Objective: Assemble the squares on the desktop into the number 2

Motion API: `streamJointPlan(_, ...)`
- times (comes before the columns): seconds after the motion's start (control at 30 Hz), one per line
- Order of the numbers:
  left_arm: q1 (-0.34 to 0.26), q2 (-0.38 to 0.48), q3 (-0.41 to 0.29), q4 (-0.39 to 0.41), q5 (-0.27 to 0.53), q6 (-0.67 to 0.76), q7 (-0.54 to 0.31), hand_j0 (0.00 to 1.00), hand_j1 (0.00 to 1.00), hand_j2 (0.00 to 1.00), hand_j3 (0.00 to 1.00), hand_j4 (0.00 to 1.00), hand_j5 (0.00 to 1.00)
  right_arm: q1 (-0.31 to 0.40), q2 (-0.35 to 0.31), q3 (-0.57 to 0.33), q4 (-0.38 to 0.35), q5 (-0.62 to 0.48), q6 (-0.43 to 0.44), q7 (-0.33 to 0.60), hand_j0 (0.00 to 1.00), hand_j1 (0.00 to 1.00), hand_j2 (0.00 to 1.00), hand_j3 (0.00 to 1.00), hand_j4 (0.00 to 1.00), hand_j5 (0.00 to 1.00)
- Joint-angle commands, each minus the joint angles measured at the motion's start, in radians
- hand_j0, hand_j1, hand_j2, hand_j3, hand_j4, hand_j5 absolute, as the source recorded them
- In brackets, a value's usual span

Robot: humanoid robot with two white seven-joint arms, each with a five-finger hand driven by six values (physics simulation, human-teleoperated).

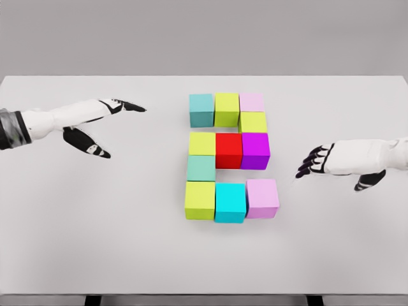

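Your cubes [228, 150] sit mid-desk, already touching in a 2. Both the left hand [95, 121] and right hand [331, 160] are spread, holding nothing (well clear either side). They look rigid, light and smooth; pinch opposite flat faces.

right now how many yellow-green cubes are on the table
4. One in the top row's middle, one below the pale pink cube on the right, one left of the red cube, one at the bottom left corner. None look hidden.
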State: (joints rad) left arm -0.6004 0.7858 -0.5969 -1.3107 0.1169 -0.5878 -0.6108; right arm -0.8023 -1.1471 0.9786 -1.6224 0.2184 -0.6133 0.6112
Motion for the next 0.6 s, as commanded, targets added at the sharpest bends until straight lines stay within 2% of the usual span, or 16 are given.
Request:
streamJointPlan(0.0,-0.001,0.032,0.068,-0.001,0.13,-0.023,0.0,1.0,1.0,1.0,1.0,1.0,1.0,0.0,-0.023,-0.037,0.05,-0.081,0.002,0.0,1.0,1.0,1.0,1.0,1.0,1.0)
streamJointPlan(0.1,0.085,0.069,0.08,-0.008,0.133,-0.023,0.0,1.0,1.0,1.0,1.0,1.0,1.0,0.003,-0.028,-0.074,0.156,-0.28,0.002,0.0,1.0,1.0,1.0,1.0,1.0,1.0)
streamJointPlan(0.13,0.113,0.072,0.091,-0.009,0.133,-0.023,0.0,1.0,1.0,1.0,1.0,1.0,1.0,0.003,-0.029,-0.074,0.177,-0.32,0.002,0.0,1.0,1.0,1.0,1.0,1.0,1.0)
streamJointPlan(0.2,0.194,0.067,0.152,-0.007,0.127,-0.023,0.0,1.0,1.0,1.0,1.0,1.0,1.0,0.005,-0.036,-0.074,0.182,-0.33,0.002,0.0,1.0,1.0,1.0,1.0,1.0,1.0)
streamJointPlan(0.33,0.215,0.069,0.155,0.004,0.121,-0.023,0.0,1.0,1.0,1.0,1.0,1.0,1.0,0.006,-0.036,-0.074,0.179,-0.33,0.002,0.0,1.0,1.0,1.0,1.0,1.0,1.0)
streamJointPlan(0.57,0.218,0.069,0.154,0.007,0.118,-0.023,0.0,1.0,1.0,1.0,1.0,1.0,1.0,0.006,-0.033,-0.074,0.182,-0.333,0.002,0.0,1.0,1.0,1.0,1.0,1.0,1.0)
